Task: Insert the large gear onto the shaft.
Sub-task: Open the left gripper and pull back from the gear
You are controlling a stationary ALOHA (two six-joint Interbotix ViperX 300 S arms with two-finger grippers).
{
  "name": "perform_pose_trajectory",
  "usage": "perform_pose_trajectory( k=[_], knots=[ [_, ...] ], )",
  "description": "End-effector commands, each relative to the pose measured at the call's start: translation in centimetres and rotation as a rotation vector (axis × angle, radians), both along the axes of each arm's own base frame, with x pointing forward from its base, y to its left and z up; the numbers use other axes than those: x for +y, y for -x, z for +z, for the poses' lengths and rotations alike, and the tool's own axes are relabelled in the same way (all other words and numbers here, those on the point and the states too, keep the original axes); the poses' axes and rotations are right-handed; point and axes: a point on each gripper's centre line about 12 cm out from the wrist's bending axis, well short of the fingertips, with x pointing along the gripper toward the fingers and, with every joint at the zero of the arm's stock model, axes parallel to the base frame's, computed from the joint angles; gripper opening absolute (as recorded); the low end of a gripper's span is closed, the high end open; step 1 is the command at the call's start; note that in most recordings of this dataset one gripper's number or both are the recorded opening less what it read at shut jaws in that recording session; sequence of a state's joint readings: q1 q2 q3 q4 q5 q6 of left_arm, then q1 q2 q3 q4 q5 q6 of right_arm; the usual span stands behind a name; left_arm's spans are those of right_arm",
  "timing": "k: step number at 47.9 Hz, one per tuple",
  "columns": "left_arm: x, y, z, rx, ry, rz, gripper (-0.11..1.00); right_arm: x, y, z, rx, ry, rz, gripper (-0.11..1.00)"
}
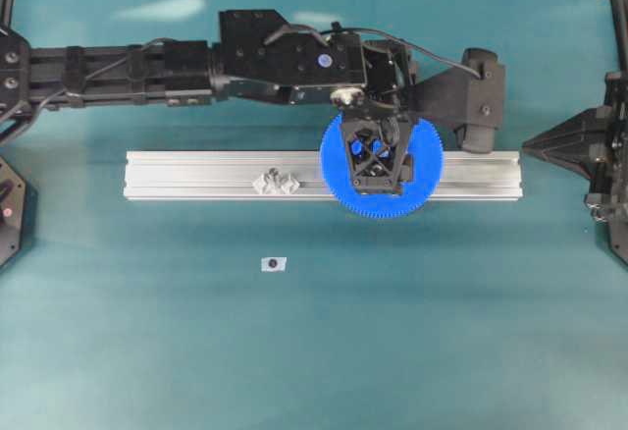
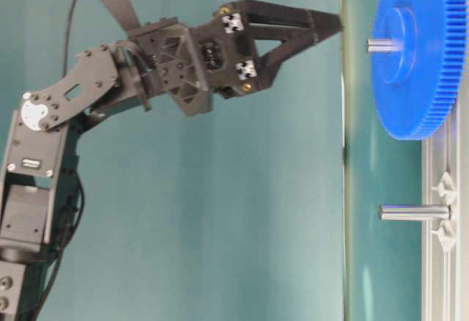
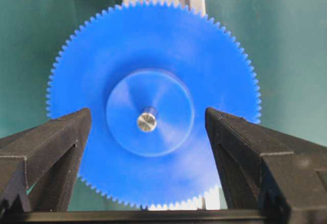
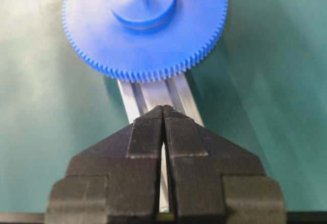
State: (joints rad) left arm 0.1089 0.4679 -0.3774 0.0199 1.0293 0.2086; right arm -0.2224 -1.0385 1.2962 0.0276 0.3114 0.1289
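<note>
1. I'm seeing the large gear (image 1: 424, 187) sitting flat on the alu rail (image 1: 196, 175), toward its right end in the overhead view. Hub is facing up.
2. The shaft (image 3: 147, 121) is poking up thru the gear's centre hole; its metal tip is showing above the hub in the L wrist view.
3. Left gripper (image 3: 148, 127) is hanging right over the gear, jaws spread wide, one finger either side of the hub. It's gripping nothing; in the table-level view the fingertips are standing clear of the gear face.
4. Right gripper (image 4: 164, 112) is parked off at the right edge of the overhead view, well apart from the gear. Its pads are pressed together w/ nothing between them, pointing along the rail at the gear.
5. A second bare metal peg (image 2: 412, 212) is standing on the rail on a clear mount (image 1: 276, 183), left of the gear.
6. A small dark-centred part (image 1: 273, 264) is lying loose on the green mat (image 1: 314, 351) in front of the rail.
</note>
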Motion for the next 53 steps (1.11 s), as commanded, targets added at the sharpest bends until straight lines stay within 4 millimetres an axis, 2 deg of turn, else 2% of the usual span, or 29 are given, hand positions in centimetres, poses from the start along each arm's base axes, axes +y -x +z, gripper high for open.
perform_pose_trajectory(
  k=[1,11,53],
  knots=[
    [-0.4,0.6,4.1,-0.090,-0.009,-0.002,0.85,-0.1,-0.2,0.3,-0.009,-0.003,-0.005,0.03],
    [-0.6,0.9,5.4,-0.122,-0.011,-0.002,0.85,0.0,-0.2,0.2,-0.006,-0.005,-0.005,0.03],
    [-0.6,1.7,6.7,-0.127,0.000,0.019,0.85,-0.1,-0.2,0.2,-0.005,-0.007,-0.007,0.03]
  ],
)
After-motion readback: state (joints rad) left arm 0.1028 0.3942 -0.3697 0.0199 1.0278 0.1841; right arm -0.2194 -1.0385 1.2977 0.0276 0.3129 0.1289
